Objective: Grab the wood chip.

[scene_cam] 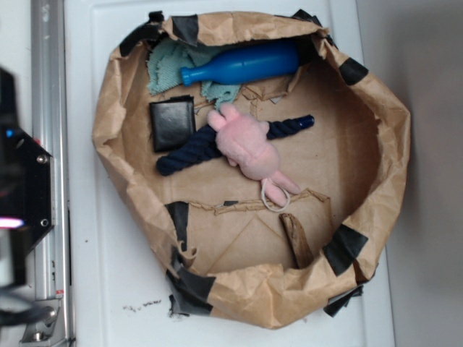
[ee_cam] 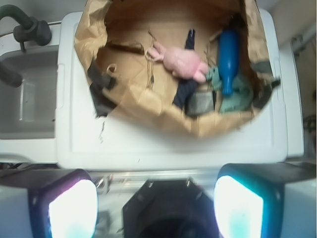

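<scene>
Claw (ee_cam: 156, 210): spread open, empty, outside the paper nest's (scene_cam: 108, 152) rim.
Wood chip (scene_cam: 296, 241): against nest's wall, bare floor beside it.

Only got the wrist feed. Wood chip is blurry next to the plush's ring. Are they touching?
Observer: No. In the exterior view the wood chip lies apart from the white ring, with bare paper between them.
Operator: Anything on top of it?
Observer: Nothing. It lies uncovered on the floor of the paper lining, one end at the foot of the wall, near a black tape patch.
Operator: Where's the arm?
Observer: The arm sits at the exterior frame's edge, outside the lining, not over the chip.
</scene>
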Controlling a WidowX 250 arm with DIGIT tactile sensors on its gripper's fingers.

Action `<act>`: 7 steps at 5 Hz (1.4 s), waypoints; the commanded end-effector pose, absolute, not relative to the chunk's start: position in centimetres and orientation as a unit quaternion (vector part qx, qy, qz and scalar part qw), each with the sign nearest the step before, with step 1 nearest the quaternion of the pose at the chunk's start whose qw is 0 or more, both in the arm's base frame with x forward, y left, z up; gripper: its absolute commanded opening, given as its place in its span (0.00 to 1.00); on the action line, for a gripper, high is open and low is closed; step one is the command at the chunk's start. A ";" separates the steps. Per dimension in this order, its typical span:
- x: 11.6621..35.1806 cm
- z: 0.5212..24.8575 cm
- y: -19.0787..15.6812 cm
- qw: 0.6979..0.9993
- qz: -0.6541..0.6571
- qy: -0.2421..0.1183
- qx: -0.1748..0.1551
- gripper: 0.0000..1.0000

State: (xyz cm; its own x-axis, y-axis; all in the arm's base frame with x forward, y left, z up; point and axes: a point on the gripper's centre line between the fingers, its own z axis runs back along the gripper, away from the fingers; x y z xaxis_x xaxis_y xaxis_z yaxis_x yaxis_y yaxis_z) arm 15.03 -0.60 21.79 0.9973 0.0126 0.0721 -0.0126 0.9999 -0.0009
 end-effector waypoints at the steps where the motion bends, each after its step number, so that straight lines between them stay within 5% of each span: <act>1: 21.9 19.4 1.0 0.996 -0.047 -0.068 0.040 1.00; 3: 27.4 16.3 -0.2 0.976 -0.180 -0.106 0.064 1.00; 4: 28.7 12.9 -2.3 0.949 -0.272 -0.115 0.108 1.00; 5: 29.0 9.9 -3.4 0.925 -0.350 -0.122 0.082 1.00; 7: 28.9 7.9 -4.1 0.883 -0.435 -0.176 -0.012 1.00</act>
State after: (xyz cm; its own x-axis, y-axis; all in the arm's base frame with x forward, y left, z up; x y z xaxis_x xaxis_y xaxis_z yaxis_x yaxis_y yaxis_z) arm 28.93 -3.58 6.43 0.6055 -0.7405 0.2917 0.7554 0.6501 0.0824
